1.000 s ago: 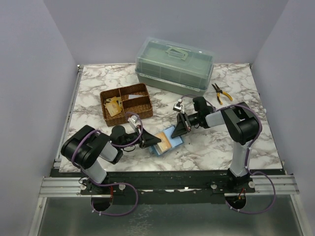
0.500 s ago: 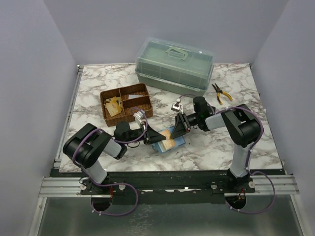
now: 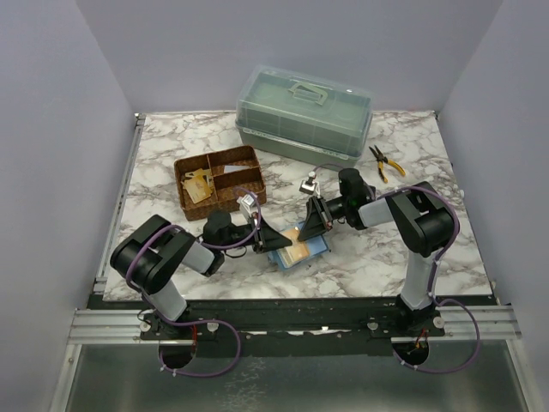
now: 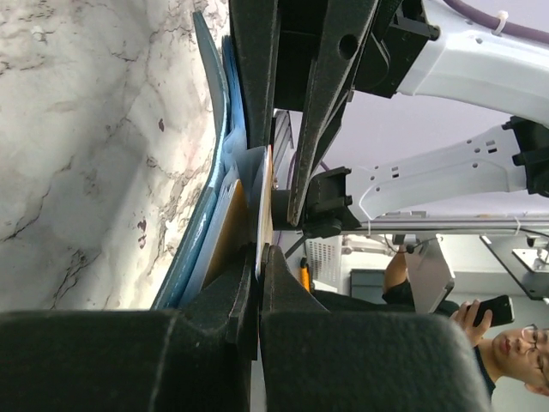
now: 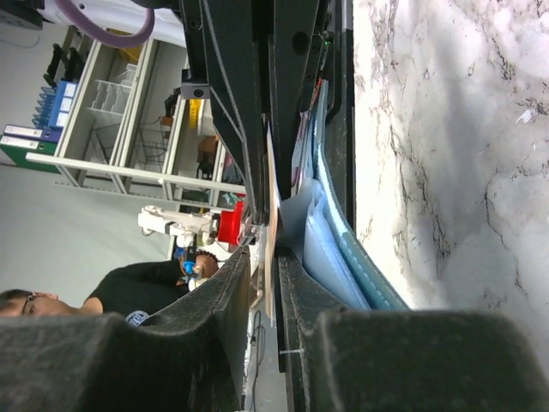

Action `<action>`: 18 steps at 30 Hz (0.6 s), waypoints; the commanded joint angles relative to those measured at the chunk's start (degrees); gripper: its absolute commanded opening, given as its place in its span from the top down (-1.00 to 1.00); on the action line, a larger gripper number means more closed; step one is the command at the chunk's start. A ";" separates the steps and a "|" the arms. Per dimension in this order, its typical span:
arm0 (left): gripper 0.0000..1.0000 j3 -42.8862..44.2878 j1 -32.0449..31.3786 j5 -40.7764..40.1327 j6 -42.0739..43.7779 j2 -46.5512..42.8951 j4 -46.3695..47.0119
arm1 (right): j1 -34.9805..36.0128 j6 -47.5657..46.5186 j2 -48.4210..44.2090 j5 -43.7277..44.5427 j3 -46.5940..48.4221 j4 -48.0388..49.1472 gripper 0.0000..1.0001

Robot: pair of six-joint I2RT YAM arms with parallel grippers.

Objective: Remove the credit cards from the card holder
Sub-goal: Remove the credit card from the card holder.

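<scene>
Left tool and right tool pinch credit cards

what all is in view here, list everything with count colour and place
card holder: 1, teal-blue, held open above the table near front centre, between the two grippers
credit card: at least 1 seen, tan-orange, at the card holder
lidded case: 1, grey-green, back centre
basket: 1, brown woven, divided, left of centre; tan bits in its left compartment
pliers: 1, yellow handles, right of the lidded case
table: 1, white-grey marble
left gripper: 1, black, shut on the credit card's edge
right gripper: 1, black, at the card holder from the far side; grip unclear
</scene>
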 commanded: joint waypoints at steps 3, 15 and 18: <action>1.00 2.60 -2.09 -2.02 3.85 -0.55 -6.58 | 0.73 -1.82 0.76 -3.81 0.84 -1.73 0.57; 1.00 -1.44 1.46 0.49 6.72 -5.23 -11.26 | 0.21 -8.53 -0.08 -4.24 2.61 -9.83 1.00; 1.00 -2.39 2.44 1.76 7.21 -6.81 -12.50 | -0.07 -10.08 -0.51 -3.65 2.86 -11.48 1.00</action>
